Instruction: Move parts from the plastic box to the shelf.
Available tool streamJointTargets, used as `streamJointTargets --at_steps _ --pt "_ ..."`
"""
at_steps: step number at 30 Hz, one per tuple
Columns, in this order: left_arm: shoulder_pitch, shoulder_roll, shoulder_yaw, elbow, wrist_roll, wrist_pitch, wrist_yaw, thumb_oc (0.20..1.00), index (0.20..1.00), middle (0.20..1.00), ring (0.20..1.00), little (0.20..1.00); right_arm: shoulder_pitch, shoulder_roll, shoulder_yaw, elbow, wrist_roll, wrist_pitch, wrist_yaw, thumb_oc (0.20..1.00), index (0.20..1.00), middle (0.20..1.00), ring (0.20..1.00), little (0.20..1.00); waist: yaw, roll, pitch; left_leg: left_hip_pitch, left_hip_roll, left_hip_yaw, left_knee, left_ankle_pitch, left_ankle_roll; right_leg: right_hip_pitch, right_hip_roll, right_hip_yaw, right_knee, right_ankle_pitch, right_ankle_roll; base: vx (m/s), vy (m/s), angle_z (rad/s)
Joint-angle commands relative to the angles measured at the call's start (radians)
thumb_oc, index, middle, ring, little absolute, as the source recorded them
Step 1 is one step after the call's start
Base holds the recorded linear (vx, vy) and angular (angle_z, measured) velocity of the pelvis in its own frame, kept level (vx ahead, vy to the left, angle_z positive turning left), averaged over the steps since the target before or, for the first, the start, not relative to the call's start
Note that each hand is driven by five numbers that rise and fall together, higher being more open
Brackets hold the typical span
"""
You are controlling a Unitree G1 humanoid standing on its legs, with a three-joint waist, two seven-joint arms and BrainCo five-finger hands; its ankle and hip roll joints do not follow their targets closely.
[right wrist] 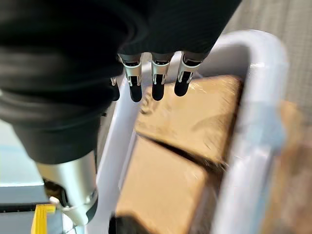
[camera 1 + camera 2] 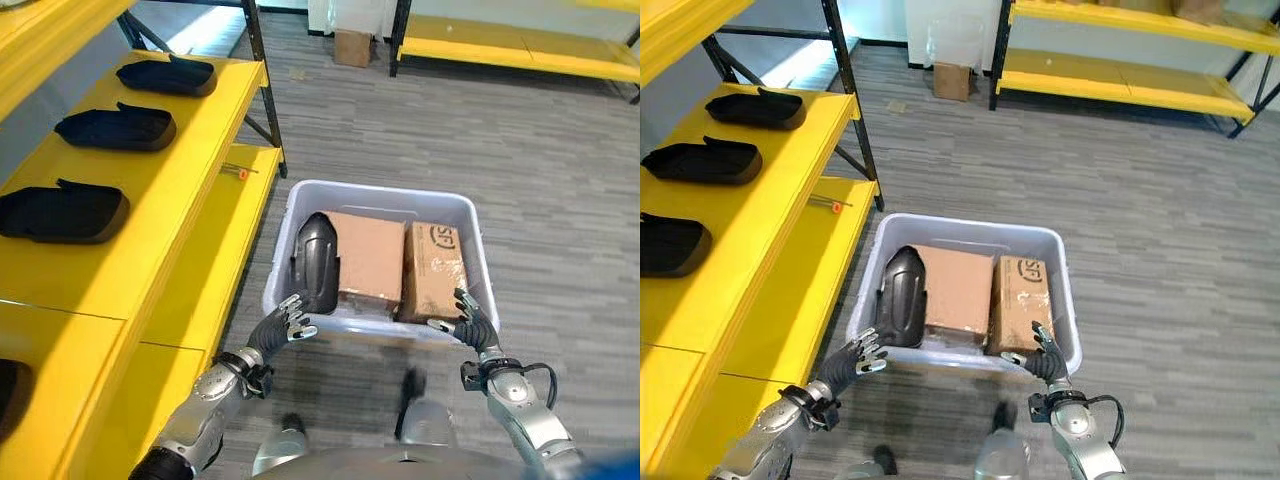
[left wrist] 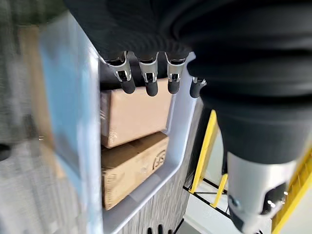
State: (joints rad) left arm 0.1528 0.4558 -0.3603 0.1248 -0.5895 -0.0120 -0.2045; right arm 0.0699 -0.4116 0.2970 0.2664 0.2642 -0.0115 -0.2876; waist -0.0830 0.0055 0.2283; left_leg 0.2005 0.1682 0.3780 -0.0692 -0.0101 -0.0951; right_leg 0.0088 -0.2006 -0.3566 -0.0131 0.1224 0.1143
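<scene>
Left hand point(image 2: 290, 322) and right hand point(image 2: 467, 322), fingers relaxed, flank plastic box point(image 2: 380, 192); eye views show shelf point(image 2: 150, 200).

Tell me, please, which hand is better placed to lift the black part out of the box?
Left. The left hand is at the box rim beside the black part; the right hand is by the cardboard cartons.

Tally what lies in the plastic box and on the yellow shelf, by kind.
Black parts on the yellow shelf: 4
Black part in the plastic box: 1
Cardboard boxes in the plastic box: 2
Total: 7
</scene>
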Motion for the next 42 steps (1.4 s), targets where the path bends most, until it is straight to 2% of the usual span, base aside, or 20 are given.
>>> streamJointTargets --at_steps 1,3,7,10,14,15,17,19,20,21,23,25,26,28,31,33,35,36,39,42 --pt "-0.044 0.005 0.03 -0.072 0.007 -0.026 0.113 1.0 1.0 1.0 1.0 1.0 -0.011 -0.008 -0.009 -0.026 0.033 -0.032 0.006 1.0 1.0 1.0 1.0 1.0 -0.014 -0.005 -0.002 -0.025 -0.043 0.039 -0.01 0.016 0.053 0.028 -0.01 0.017 0.125 -0.119 0.051 0.09 -0.195 -0.21" --pt "-0.029 0.004 0.076 -0.069 -0.037 -0.013 0.15 1.0 1.0 1.0 1.0 1.0 0.014 -0.017 -0.013 -0.073 0.021 -0.033 0.009 1.0 1.0 1.0 1.0 1.0 -0.012 -0.004 -0.008 -0.024 -0.039 0.034 0.002 0.011 0.053 0.05 0.008 0.017 0.118 -0.143 0.029 0.09 -0.249 -0.15" --pt "-0.022 0.0 0.106 -0.066 0.011 -0.016 0.138 1.0 1.0 1.0 1.0 1.0 0.016 -0.044 -0.03 -0.093 0.029 -0.021 0.005 1.0 1.0 1.0 1.0 1.0 -0.012 0.002 -0.007 -0.048 -0.025 0.021 0.037 0.012 0.038 0.063 0.024 0.025 0.106 -0.161 -0.004 0.04 -0.161 -0.1" --pt "-0.041 -0.013 0.109 -0.059 0.029 -0.02 0.175 1.0 1.0 1.0 1.0 1.0 0.01 -0.066 -0.047 -0.088 0.036 -0.033 0.005 1.0 1.0 1.0 1.0 1.0 -0.024 0.015 0.001 -0.078 -0.009 0.022 0.072 0.016 0.023 0.064 0.026 0.038 0.098 -0.171 -0.023 0.03 -0.142 -0.12" --pt "-0.086 -0.022 0.103 -0.035 0.031 -0.047 0.216 1.0 1.0 1.0 1.0 1.0 0.013 -0.083 -0.063 -0.105 0.052 -0.055 0.046 1.0 1.0 1.0 1.0 1.0 -0.061 0.026 0.01 -0.103 0.005 0.109 0.166 0.004 0.028 0.059 0.024 0.021 0.109 -0.191 -0.047 -0.01 -0.074 -0.07" --pt "-0.091 -0.024 0.103 -0.034 0.027 -0.047 0.219 1.0 1.0 1.0 1.0 1.0 0.012 -0.084 -0.062 -0.106 0.051 -0.057 0.049 1.0 1.0 1.0 1.0 1.0 -0.061 0.028 0.013 -0.114 0.011 0.106 0.195 0.011 0.025 0.059 0.026 0.023 0.112 -0.196 -0.052 -0.03 -0.059 0.1" --pt "-0.109 -0.029 0.102 -0.036 0.016 -0.048 0.238 1.0 1.0 1.0 1.0 1.0 0.006 -0.085 -0.057 -0.109 0.042 -0.088 0.073 1.0 1.0 1.0 1.0 1.0 -0.058 0.034 0.026 -0.155 0.033 0.068 0.26 0.04 0.011 0.054 0.037 0.039 0.13 -0.21 -0.068 0.0 -0.023 0.06" --pt "-0.13 -0.039 0.099 -0.029 0.003 -0.035 0.247 1.0 1.0 1.0 1.0 1.0 0.001 -0.089 -0.051 -0.131 0.055 -0.105 0.081 1.0 1.0 1.0 1.0 1.0 -0.07 0.044 0.028 -0.151 0.112 0.072 0.216 0.173 -0.042 0.056 0.046 0.041 0.14 -0.22 -0.075 0.05 0.067 -0.13" --pt "-0.134 -0.041 0.098 -0.027 -0.002 -0.032 0.248 1.0 1.0 1.0 1.0 1.0 0.0 -0.091 -0.051 -0.134 0.056 -0.104 0.079 1.0 1.0 1.0 1.0 1.0 -0.074 0.045 0.027 -0.148 0.121 0.079 0.207 0.186 -0.047 0.057 0.046 0.038 0.139 -0.22 -0.075 0.13 0.33 -0.1" --pt "-0.168 -0.057 0.072 -0.001 -0.014 -0.017 0.273 1.0 1.0 1.0 1.0 1.0 -0.008 -0.1 -0.048 -0.152 0.068 -0.095 0.068 1.0 1.0 1.0 1.0 1.0 -0.101 0.05 0.009 -0.119 0.138 0.11 0.134 0.172 -0.038 0.044 0.008 0.033 0.173 -0.231 -0.059 0.14 0.344 0.15" --pt "-0.176 -0.062 0.065 0.008 -0.038 0.0 0.29 1.0 1.0 1.0 1.0 1.0 -0.004 -0.101 -0.048 -0.154 0.076 -0.091 0.057 1.0 1.0 1.0 1.0 1.0 -0.107 0.055 0.008 -0.116 0.142 0.12 0.132 0.167 -0.04 0.043 -0.002 0.029 0.191 -0.237 -0.057 0.15 0.29 0.4" --pt "-0.185 -0.082 0.06 0.02 -0.113 0.049 0.293 1.0 1.0 1.0 1.0 1.0 0.012 -0.098 -0.052 -0.165 0.082 -0.078 0.047 1.0 1.0 1.0 1.0 1.0 -0.114 0.06 0.01 -0.106 0.125 0.119 0.136 0.136 -0.031 0.046 -0.004 0.035 0.203 -0.24 -0.054 0.2 0.226 0.17" --pt "-0.186 -0.099 0.06 0.034 -0.07 0.053 0.337 1.0 1.0 1.0 1.0 1.0 0.03 -0.092 -0.056 -0.161 0.091 -0.073 0.058 1.0 1.0 1.0 1.0 1.0 -0.119 0.062 0.012 -0.1 0.099 0.108 0.144 0.099 -0.015 0.05 -0.003 0.054 0.209 -0.239 -0.05 0.23 0.223 0.11" --pt "-0.197 -0.107 0.049 0.052 -0.045 0.048 0.391 1.0 1.0 1.0 1.0 1.0 0.037 -0.079 -0.051 -0.163 0.081 -0.068 0.07 1.0 1.0 1.0 1.0 1.0 -0.123 0.057 0.015 -0.096 0.075 0.096 0.144 0.06 0.0 0.046 -0.002 0.075 0.208 -0.229 -0.042 0.2 0.165 0.13" --pt "-0.232 -0.121 0.038 0.068 -0.052 0.001 0.48 1.0 1.0 1.0 1.0 1.0 0.039 -0.067 -0.029 -0.189 0.05 -0.029 0.11 1.0 1.0 1.0 1.0 1.0 -0.132 0.035 0.027 -0.097 0.049 0.084 0.144 0.012 0.017 0.022 0.003 0.102 0.199 -0.216 -0.027 0.13 0.029 0.03" --pt "-0.268 -0.129 0.029 0.073 -0.041 -0.007 0.546 1.0 1.0 1.0 1.0 1.0 0.02 -0.07 -0.01 -0.199 0.037 -0.032 0.12 1.0 1.0 1.0 1.0 1.0 -0.131 0.021 0.043 -0.124 0.047 0.075 0.153 0.001 0.021 -0.017 0.01 0.112 0.205 -0.215 -0.023 -0.03 -0.046 -0.05" --pt "-0.321 -0.137 0.016 0.096 -0.029 -0.022 0.612 1.0 1.0 1.0 1.0 1.0 -0.016 -0.078 0.011 -0.202 0.04 -0.046 0.104 1.0 1.0 1.0 1.0 1.0 -0.13 0.007 0.074 -0.172 0.055 0.064 0.172 0.0 0.016 -0.063 0.018 0.119 0.211 -0.213 -0.022 -0.22 -0.11 -0.07" --pt "-0.408 -0.157 -0.002 0.154 0.048 -0.084 0.733 1.0 1.0 1.0 1.0 1.0 -0.074 -0.081 0.043 -0.202 0.08 -0.065 0.084 1.0 1.0 1.0 1.0 1.0 -0.131 -0.016 0.121 -0.241 0.066 0.056 0.188 0.006 0.009 -0.129 0.036 0.128 0.215 -0.21 -0.02 -0.32 -0.145 -0.11" --pt "-0.499 -0.176 -0.004 0.202 0.11 -0.157 0.88 1.0 1.0 1.0 1.0 1.0 -0.113 -0.082 0.071 -0.2 0.092 -0.056 0.068 1.0 1.0 1.0 1.0 1.0 -0.135 -0.036 0.164 -0.311 0.077 0.055 0.216 0.009 0.005 -0.196 0.047 0.138 0.233 -0.214 -0.022 -0.2 -0.085 -0.13" --pt "-0.586 -0.191 0.003 0.278 0.174 -0.179 0.962 1.0 1.0 1.0 1.0 1.0 -0.14 -0.086 0.098 -0.201 0.103 -0.056 0.056 1.0 1.0 1.0 1.0 1.0 -0.138 -0.057 0.205 -0.397 0.096 0.051 0.276 0.005 0.001 -0.273 0.057 0.149 0.28 -0.222 -0.029 -0.14 -0.076 -0.08"
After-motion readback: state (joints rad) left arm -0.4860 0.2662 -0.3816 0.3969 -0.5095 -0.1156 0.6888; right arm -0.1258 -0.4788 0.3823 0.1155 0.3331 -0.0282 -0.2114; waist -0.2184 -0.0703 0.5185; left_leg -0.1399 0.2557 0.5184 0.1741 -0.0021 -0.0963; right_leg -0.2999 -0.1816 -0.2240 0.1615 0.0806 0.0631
